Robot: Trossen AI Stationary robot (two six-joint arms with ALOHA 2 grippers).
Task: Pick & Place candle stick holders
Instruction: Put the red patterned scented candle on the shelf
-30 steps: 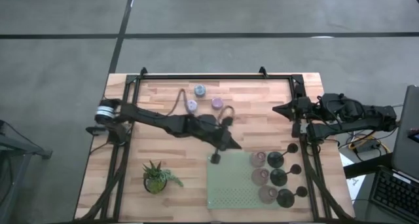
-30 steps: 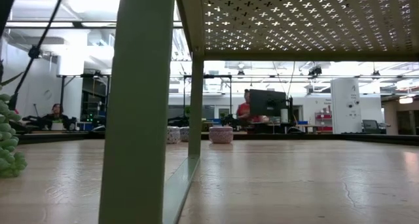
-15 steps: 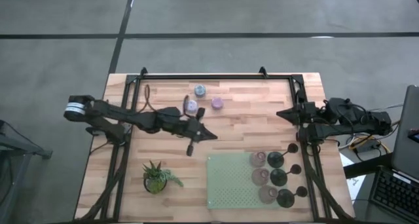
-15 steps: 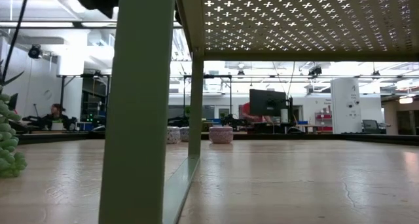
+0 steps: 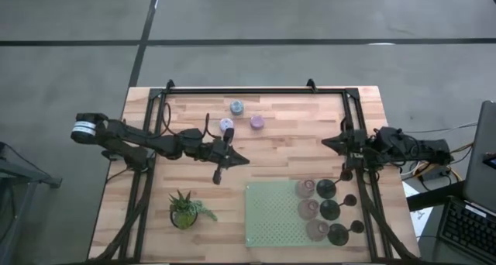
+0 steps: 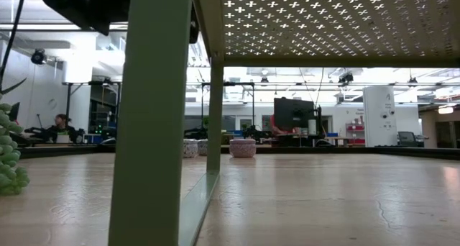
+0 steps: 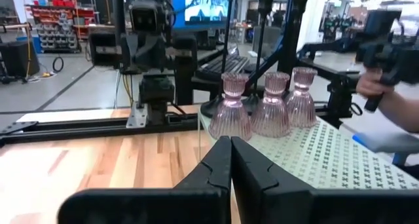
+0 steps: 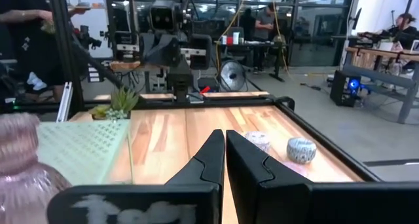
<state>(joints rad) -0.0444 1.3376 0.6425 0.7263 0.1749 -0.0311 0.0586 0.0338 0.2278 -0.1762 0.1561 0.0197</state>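
Three pink bell-shaped holders (image 5: pixel 308 209) and three black round-based holders (image 5: pixel 331 211) stand in two rows on the right part of a green perforated tray (image 5: pixel 271 215). The pink ones (image 7: pixel 272 106) also show in the left wrist view. Three short lilac and pale-blue holders (image 5: pixel 236 107) stand on the wood at the far middle. All of them show in the right wrist view (image 8: pixel 301 149). My left gripper (image 5: pixel 243 160) is shut and empty, above the wood between the lilac holders and the tray. My right gripper (image 5: pixel 326 142) is shut and empty at the right, beyond the tray's far right corner.
A small green potted plant (image 5: pixel 184 209) stands at the near left. A black frame rail (image 5: pixel 240 92) runs round the table. In the low view the tray's green leg (image 6: pixel 151 116) stands close in front. People show in the room beyond the table.
My left gripper has drawn back from the tray's far left corner toward the table's left, staying shut. My right arm has come down, and its gripper has gone a little toward the near edge. No holder has moved.
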